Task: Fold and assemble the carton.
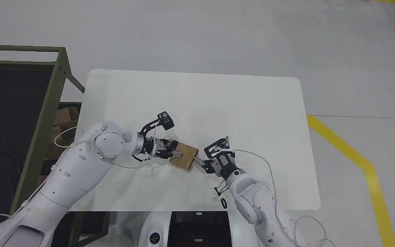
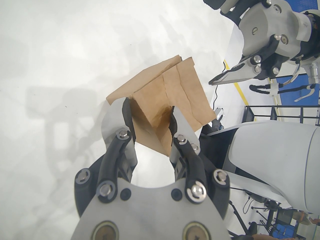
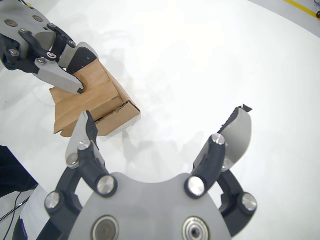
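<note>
The right gripper [image 3: 163,112] hung at the near right side of the carton [image 1: 184,157] with its fingers spread wide. One finger [image 3: 86,126] sat right at the carton's near edge; whether it touched could not be told. The carton, brown and partly folded with one side wall standing, lay on the white worktop [image 1: 247,105]. At the carton's left side the left gripper [image 2: 150,108] had its fingers part open astride the carton's body. Far to the left of the carton, off the worktop, a green-framed rack [image 1: 31,49] held flat cardboard pieces [image 1: 65,117].
</note>
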